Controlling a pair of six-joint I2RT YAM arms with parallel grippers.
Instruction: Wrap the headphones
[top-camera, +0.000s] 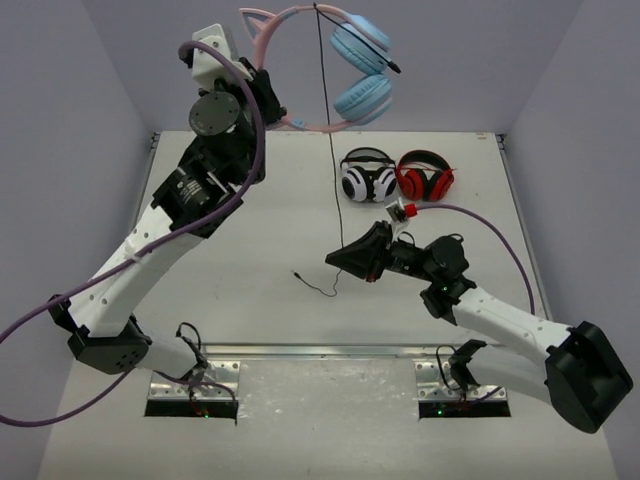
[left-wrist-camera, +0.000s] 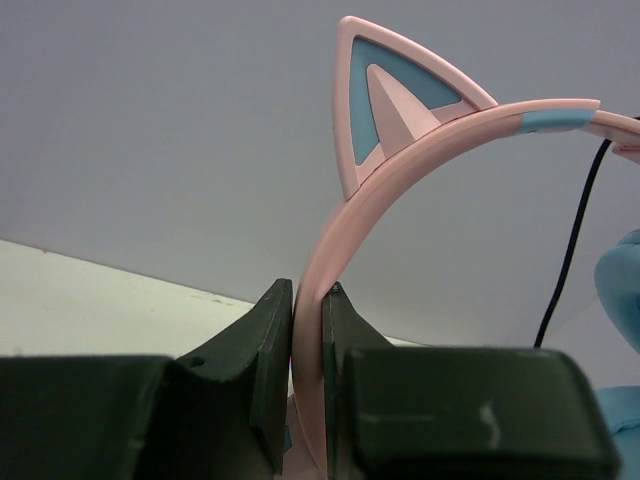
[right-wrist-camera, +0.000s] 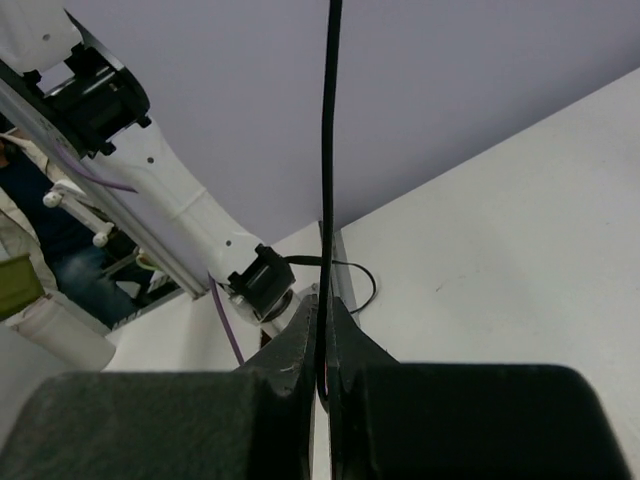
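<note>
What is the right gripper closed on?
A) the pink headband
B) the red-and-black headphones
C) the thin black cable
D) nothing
C: the right wrist view shows the right gripper pinching the black cable, which hangs from the pink cat-ear headphones held up by the left gripper.

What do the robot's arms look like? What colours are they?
The left arm and the right arm both have smooth white shells and chunky black round joints. A thin purple cable loops along each one. The left gripper and the right gripper each have two dark, wedge-shaped fingers.
</note>
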